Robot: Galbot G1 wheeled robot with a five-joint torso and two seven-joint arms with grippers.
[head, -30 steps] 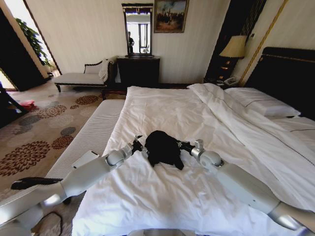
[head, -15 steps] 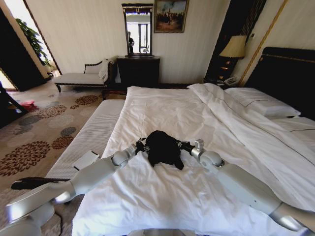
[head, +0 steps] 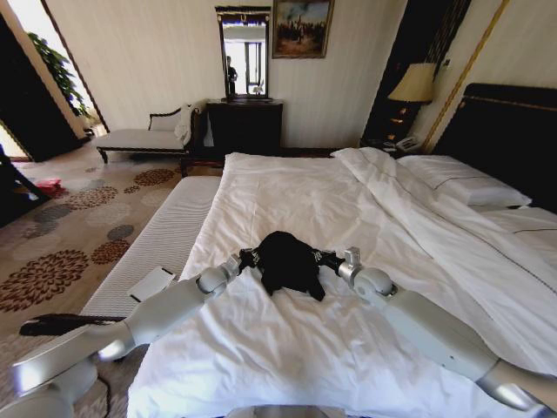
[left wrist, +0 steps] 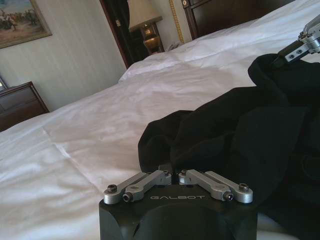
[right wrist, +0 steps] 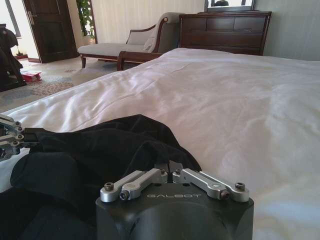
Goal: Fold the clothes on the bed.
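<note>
Fingers of the left end effector (head: 246, 258) are drawn together on the nine o'clock edge of the clothes (head: 288, 260), a small black top bunched in a heap on the white duvet. In the left wrist view the two silver linkage bars of this end effector (left wrist: 169, 169) angle inward and meet at a fold of black cloth, so it is clenched on the fabric. The right end effector (head: 329, 259) holds the three o'clock edge of the same heap; in the right wrist view its bars (right wrist: 170, 166) likewise converge on a pinched ridge of the black top (right wrist: 95, 160), clenched on it. Each wrist view also catches the opposite end effector at the far side of the garment (left wrist: 250, 140).

Both forearms reach in from the near corners, left from about seven o'clock and right from about five o'clock, so the two tools face each other across the heap.

The clothes lie on the near half of the bed (head: 287, 200), toward its left side, well apart from the pillows (head: 466, 181) at two o'clock and the dark headboard (head: 509, 131) behind them. Beyond the bed's far side, at twelve o'clock, stand a dark dresser (head: 244, 124) with a mirror (head: 243, 52); a pale chaise (head: 144, 135) sits at ten o'clock, and a lamp (head: 412, 84) at one o'clock. Patterned carpet (head: 70, 235) spreads at nine o'clock.
</note>
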